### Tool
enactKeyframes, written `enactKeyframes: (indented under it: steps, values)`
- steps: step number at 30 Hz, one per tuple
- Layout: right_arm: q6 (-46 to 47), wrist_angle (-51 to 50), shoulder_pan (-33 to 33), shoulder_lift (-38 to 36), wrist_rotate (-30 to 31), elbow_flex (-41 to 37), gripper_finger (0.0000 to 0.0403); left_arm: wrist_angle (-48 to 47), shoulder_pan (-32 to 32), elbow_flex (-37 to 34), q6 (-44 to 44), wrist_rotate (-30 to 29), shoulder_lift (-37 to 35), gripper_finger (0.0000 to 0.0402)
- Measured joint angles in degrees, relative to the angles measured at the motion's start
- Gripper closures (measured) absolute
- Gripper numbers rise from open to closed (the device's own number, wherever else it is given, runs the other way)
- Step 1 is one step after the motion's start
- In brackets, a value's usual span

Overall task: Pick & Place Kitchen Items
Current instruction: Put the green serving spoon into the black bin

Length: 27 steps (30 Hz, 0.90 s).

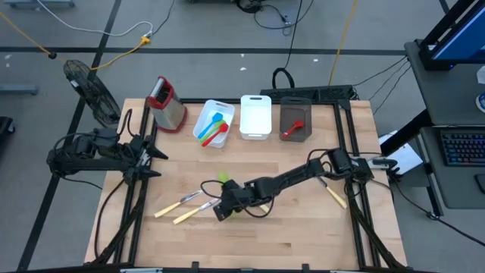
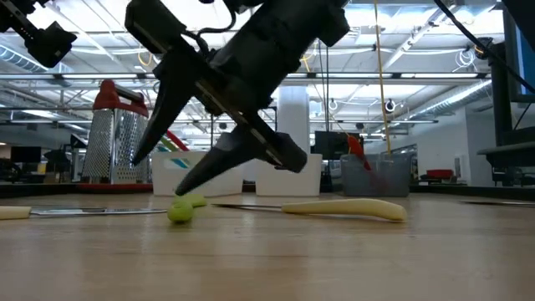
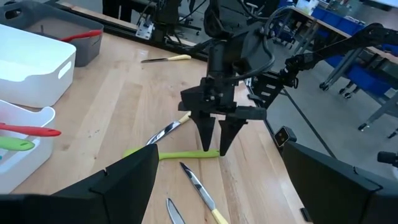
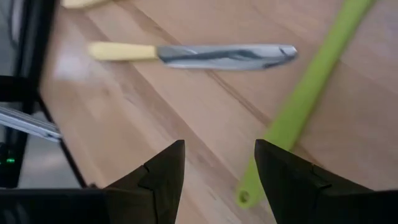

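The right pincer hangs low over the middle of the counter, its fingers apart and pointed down, with nothing between them. Just beside its tips lies the green spoon, flat on the wood; in the right wrist view the handle end of the spoon sits close to one finger, not yet between the two. The step in hand is judged to be the pickup of this spoon.

For a clean grasp, the pincer is best shifted sideways until the slim handle lies midway between the fingers, with the fingers set across the handle and not along it. The tips should then be lowered until they all but touch the wood, since the spoon lies flat and offers little height to clamp on. A shallow closing is likely to pinch air or flick the spoon away.

Knives with pale yellow handles lie close by: one just beyond the spoon and two more nearer the left side. They should be kept clear of the closing fingers, so that only one item is lifted.

The bins stand in a row at the far edge: a white bin that already holds red, green and blue utensils, another white one, and a grey bin with a red utensil. The grater stands beside them. Another knife lies near the right edge.

The left pincer waits at the left edge, fingers apart and empty.
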Motion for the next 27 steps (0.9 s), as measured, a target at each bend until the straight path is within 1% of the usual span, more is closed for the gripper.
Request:
enactKeyframes:
  steps: [8,12,19,23,27]
  values:
    - [-0.3,0.6,0.0,0.0,-0.4,0.0,0.0216,0.0,0.0,0.0,0.0,0.0,0.0,0.0050]
    - [-0.5,-2.4,-0.6,0.0,-2.8,0.1,0.0216,0.0,0.0,0.0,0.1,0.0,0.0,0.0050]
    - [0.0,-2.4,-1.4,0.0,-4.4,0.1,0.0216,0.0,0.0,0.0,0.1,0.0,0.0,0.0050]
    - [0.1,-4.1,-2.1,0.0,-4.4,0.1,0.0216,0.0,0.0,0.0,0.2,0.0,0.0,0.0050]
    - [0.1,-6.3,-3.0,0.0,-4.3,0.1,0.0225,0.0,0.0,0.0,0.4,0.0,0.0,0.0050]
